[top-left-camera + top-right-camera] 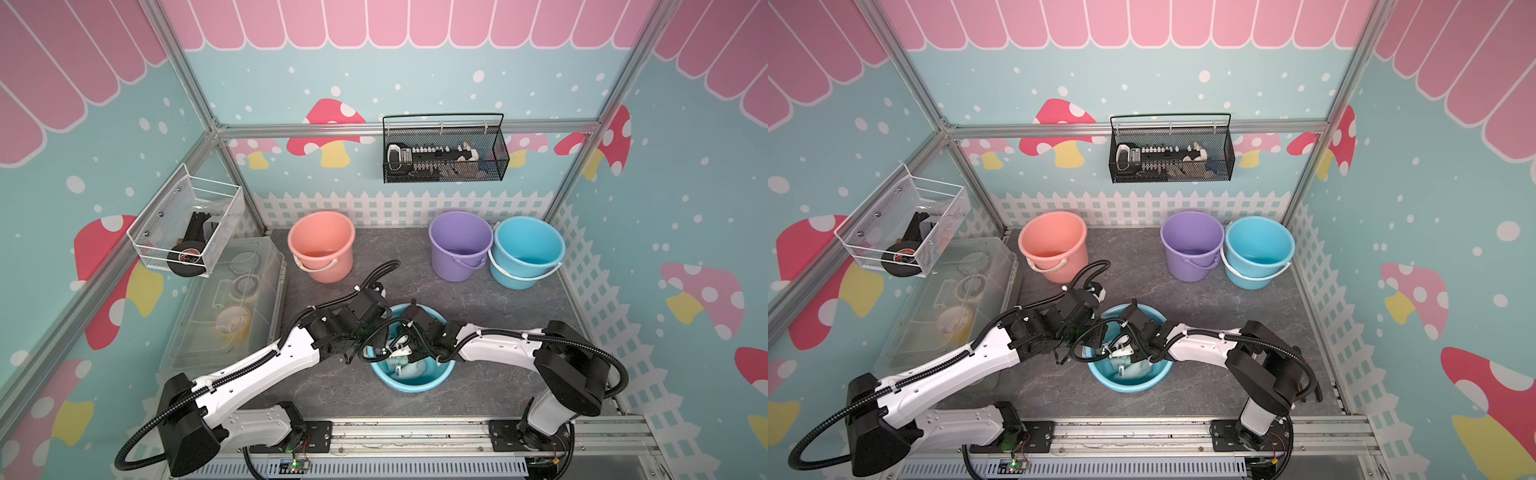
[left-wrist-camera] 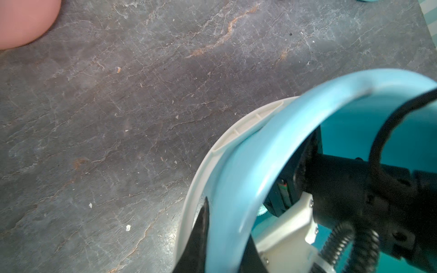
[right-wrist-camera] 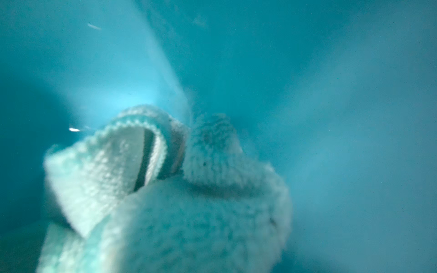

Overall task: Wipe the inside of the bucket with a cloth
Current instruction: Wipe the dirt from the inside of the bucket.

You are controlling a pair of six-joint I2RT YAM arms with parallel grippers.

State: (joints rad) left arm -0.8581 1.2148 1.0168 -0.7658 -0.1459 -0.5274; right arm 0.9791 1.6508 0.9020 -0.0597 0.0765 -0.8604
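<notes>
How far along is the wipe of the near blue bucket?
Done: the cloth is down inside the bucket, and the left tool clamps its rim to steady it. In hand: the right tool is shut on the bunched cloth, close to the inner wall. Left: these views do not show how much of the wall and floor is wiped, so more passes are probably needed.

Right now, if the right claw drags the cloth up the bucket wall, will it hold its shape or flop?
Likely floppy: the cloth is slumped in soft folds, so loose ends should trail. Probably light for its bulk, though wetness can't be judged. Its fuzzy pile may drag, not slide, on the smooth bucket wall.
</notes>
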